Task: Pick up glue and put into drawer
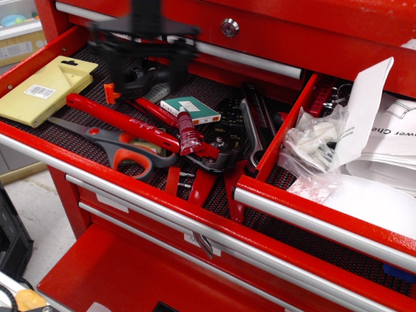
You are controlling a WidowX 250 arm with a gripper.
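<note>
The glue [187,133], a small red tube with pale printing, lies among tools in the wide mesh-lined drawer, resting on a pair of pliers just in front of a green-and-white box [192,109]. My gripper [147,73] is motion-blurred above the back of that drawer, up and left of the glue and apart from it. Its two dark fingers [119,66] stand wide apart and hold nothing. The narrower red drawer [286,133] with a silver pull bar [312,220] stands pulled out at the right, to the right of the glue.
The wide drawer holds long red-handled pliers [120,120], orange-grey scissors [120,151], a black clamp [140,81], a yellow packet [44,90] and a wrench [250,127]. The narrow drawer holds papers [383,140] and a plastic bag [315,146]. A lower drawer [117,273] is open below.
</note>
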